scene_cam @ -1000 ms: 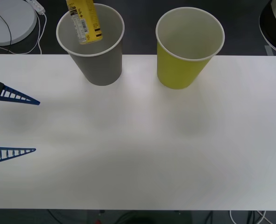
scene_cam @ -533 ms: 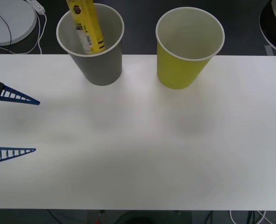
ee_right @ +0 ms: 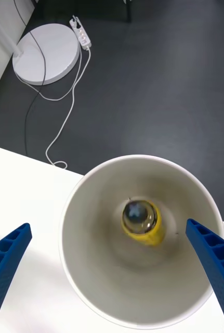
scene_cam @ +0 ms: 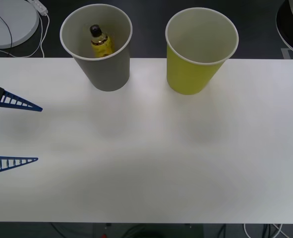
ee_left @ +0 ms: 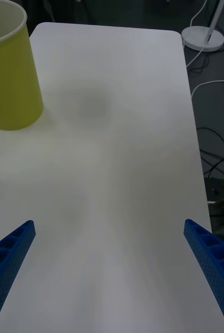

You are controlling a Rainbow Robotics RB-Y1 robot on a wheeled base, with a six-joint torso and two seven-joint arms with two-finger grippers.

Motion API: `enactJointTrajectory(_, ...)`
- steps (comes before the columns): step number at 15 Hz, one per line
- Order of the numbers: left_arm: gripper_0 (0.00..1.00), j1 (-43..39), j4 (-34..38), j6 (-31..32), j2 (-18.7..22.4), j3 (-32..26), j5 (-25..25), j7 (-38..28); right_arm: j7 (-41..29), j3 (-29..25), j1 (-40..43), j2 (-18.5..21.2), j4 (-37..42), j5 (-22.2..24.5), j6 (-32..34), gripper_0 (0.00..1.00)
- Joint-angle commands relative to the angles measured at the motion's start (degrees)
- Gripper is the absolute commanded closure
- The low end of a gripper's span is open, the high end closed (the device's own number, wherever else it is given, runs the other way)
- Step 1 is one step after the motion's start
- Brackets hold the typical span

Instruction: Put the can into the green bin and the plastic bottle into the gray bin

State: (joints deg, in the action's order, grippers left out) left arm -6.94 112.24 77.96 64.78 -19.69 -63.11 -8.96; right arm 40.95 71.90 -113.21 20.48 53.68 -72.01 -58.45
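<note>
Inside the gray bin [scene_cam: 96, 47], the front view shows the plastic bottle [scene_cam: 100, 41] resting, cap up; the green bin [scene_cam: 200, 49] looks empty. Off to the table's left edge, the left gripper [scene_cam: 12, 131] hovers spread wide. From the right wrist, the right gripper [ee_right: 112, 260] hangs wide apart directly above bottle and bin.

White table [scene_cam: 146, 163], round white lamp base [scene_cam: 10, 22] w/ cable, dark floor [ee_right: 158, 78]
</note>
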Motion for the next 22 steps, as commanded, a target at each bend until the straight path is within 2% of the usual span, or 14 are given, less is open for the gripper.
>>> enactJointTrajectory(1,0.00,0.0,0.0,0.0,0.0,0.0,0.0,0.0,0.2,0.0,0.0,0.1,0.0,-0.1,0.0,0.00)
enactJointTrajectory(5,0.00,0.0,0.0,0.0,0.0,0.0,0.0,0.0,-0.1,0.0,0.2,2.2,3.8,-0.1,-1.1,0.00)
enactJointTrajectory(10,0.00,0.0,0.0,0.0,0.0,0.0,0.0,0.0,-1.0,-0.4,1.9,8.5,14.1,0.2,-1.3,0.00)
enactJointTrajectory(14,0.00,0.0,0.0,0.0,0.0,0.0,0.0,0.0,-2.3,-1.9,4.1,14.6,24.5,1.3,-1.3,0.00)
enactJointTrajectory(22,0.00,0.0,0.0,0.0,0.0,0.0,0.0,0.0,-5.1,-8.3,13.8,27.2,49.2,7.3,-0.4,0.00)
